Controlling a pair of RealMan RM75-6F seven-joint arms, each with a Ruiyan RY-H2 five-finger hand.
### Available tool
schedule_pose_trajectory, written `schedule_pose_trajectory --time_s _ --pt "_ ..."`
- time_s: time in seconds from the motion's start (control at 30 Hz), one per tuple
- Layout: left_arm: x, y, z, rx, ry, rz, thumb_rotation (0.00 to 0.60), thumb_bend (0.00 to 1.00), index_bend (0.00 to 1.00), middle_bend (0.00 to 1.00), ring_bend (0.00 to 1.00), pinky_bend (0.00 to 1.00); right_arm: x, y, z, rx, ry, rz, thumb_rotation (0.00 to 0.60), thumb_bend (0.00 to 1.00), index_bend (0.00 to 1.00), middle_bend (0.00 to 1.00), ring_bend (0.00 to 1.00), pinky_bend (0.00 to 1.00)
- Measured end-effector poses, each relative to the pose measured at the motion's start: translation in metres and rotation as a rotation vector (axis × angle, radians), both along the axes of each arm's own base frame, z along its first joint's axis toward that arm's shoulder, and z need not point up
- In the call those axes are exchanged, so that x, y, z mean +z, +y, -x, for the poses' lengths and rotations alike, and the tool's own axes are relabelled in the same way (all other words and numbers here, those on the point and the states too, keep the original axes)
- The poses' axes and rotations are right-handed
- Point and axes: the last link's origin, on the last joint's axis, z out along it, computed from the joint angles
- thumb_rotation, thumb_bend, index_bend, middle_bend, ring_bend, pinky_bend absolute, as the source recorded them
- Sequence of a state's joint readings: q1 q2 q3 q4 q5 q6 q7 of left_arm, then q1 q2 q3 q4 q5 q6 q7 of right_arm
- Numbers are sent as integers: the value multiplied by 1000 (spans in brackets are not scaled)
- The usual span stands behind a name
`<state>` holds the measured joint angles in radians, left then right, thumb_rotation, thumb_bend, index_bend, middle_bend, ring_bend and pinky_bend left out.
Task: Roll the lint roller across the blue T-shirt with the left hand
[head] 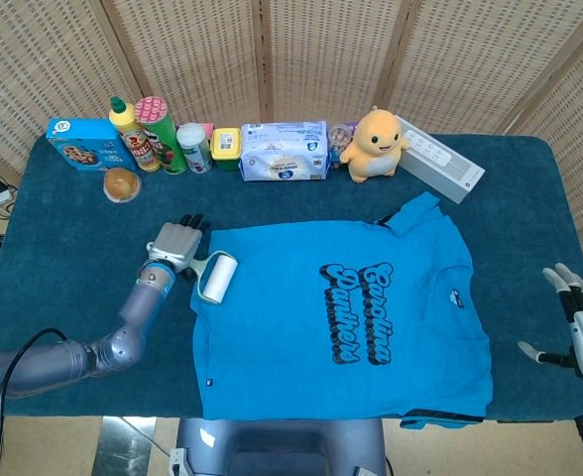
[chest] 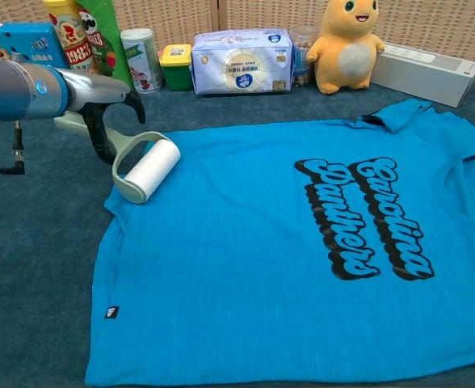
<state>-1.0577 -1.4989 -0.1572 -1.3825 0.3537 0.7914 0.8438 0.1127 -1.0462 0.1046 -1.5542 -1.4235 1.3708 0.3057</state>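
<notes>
The blue T-shirt (head: pixel 301 347) (chest: pixel 245 275) lies flat on the dark blue table. The lint roller (head: pixel 216 276) (chest: pixel 150 168), a white roll in a pale green frame, lies on the shirt's back left corner, at the hem. My left hand (head: pixel 175 241) (chest: pixel 92 97) is just left of and behind it, fingers stretched out and arched over the handle; one dark finger still touches the handle, but no grip shows. My right hand (head: pixel 581 322) hangs open off the table's right edge, holding nothing, and shows only in the head view.
Along the back stand a blue box (head: pixel 81 142), bottles and cans (head: pixel 153 134), a yellow tub (head: pixel 226 147), a wipes pack (head: pixel 284 151), a yellow plush toy (head: pixel 373 146) and a long white box (head: pixel 438 159). A bun (head: pixel 121 184) lies behind my left hand.
</notes>
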Motion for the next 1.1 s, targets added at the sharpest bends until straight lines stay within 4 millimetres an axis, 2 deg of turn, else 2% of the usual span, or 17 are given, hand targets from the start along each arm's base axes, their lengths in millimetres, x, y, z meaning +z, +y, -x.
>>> schedule_pose_trajectory --time_s 0.07,0.4,0.57,0.7,0.8,0.93,1.1 --pt "5 -2 0 -24 -3 -14 600 113 0 0 0 157 0 1 -1 4 0 -1 600 0 16 0 0 0" --pt "37 -23 10 -63 -36 -65 600 116 0 0 0 149 -1 5 -7 29 -1 -6 600 0 16 0 0 0" --pt "56 -42 23 -71 -61 -95 600 119 0 0 0 135 0 8 -12 55 9 3 600 0 16 0 0 0" --pt "74 -67 45 -108 -86 -149 600 123 0 0 0 119 -1 8 -12 61 49 20 600 0 23 0 0 0" --pt "89 -93 65 -155 -123 -200 600 129 0 0 0 108 -3 7 -9 59 92 44 600 0 32 0 0 0" --pt "114 -143 96 -190 -201 -288 600 130 0 0 0 105 -4 5 -7 63 140 86 600 0 34 0 0 0" --pt "138 -203 127 -137 -268 -376 600 138 0 0 0 105 -4 5 -7 68 170 119 600 0 34 0 0 0"
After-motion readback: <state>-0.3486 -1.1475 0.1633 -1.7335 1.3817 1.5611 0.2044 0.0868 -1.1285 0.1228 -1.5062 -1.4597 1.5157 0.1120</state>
